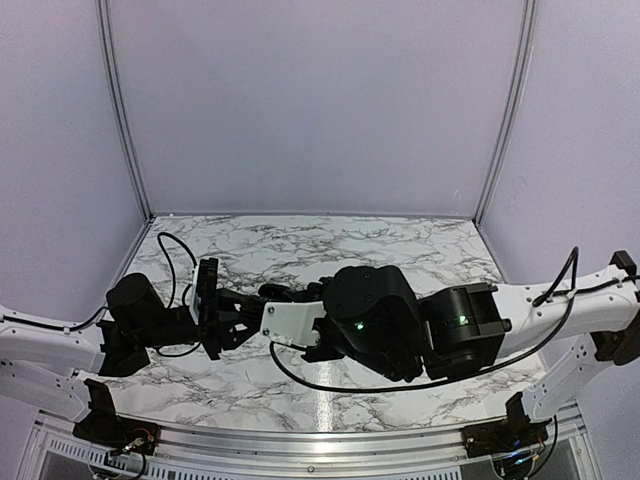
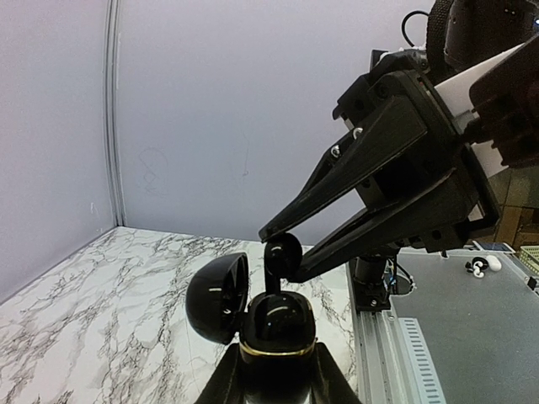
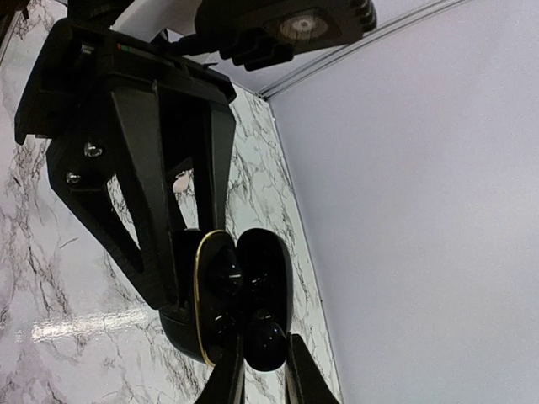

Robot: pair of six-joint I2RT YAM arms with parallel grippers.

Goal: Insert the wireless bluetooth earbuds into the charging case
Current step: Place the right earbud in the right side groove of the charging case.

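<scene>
My left claw [image 2: 276, 364] pinched the black, gold-rimmed charging case [image 2: 276, 324] in the air over the table [image 2: 101, 295], left of its middle, with the lid [image 2: 217, 295] swung open. My right claw [image 2: 279, 254] pinched one black earbud [image 2: 283, 251] just above the case's open mouth.

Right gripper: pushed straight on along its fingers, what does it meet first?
The open charging case, held in the left gripper; the pinched earbud leads and looks nearly touching. Depth uncertain.
</scene>
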